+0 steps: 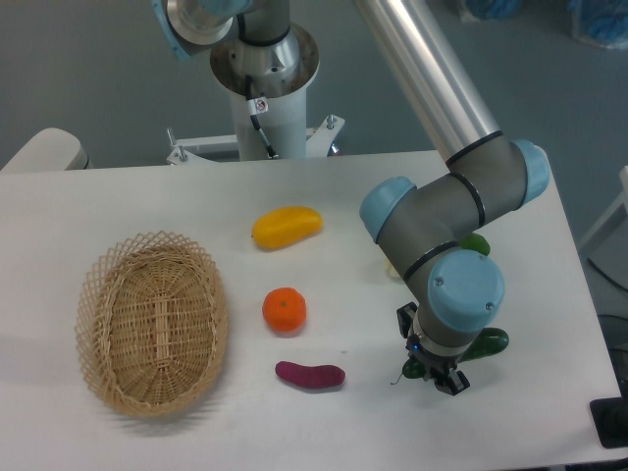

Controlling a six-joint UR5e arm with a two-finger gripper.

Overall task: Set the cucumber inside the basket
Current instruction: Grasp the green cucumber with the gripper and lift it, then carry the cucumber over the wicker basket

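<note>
My hand is raised at the cucumber, far across the counter from the basket; whether its fingers grip, I cannot tell. The cucumber looks smooth, stiff, probably light and slippery, so I judge a mid-length hold best.

We see only the cucumber's end past the wrist, so we cannot tell how the jaws stand. The arm hides most of the bok choy near the tabletop's right edge.
</note>
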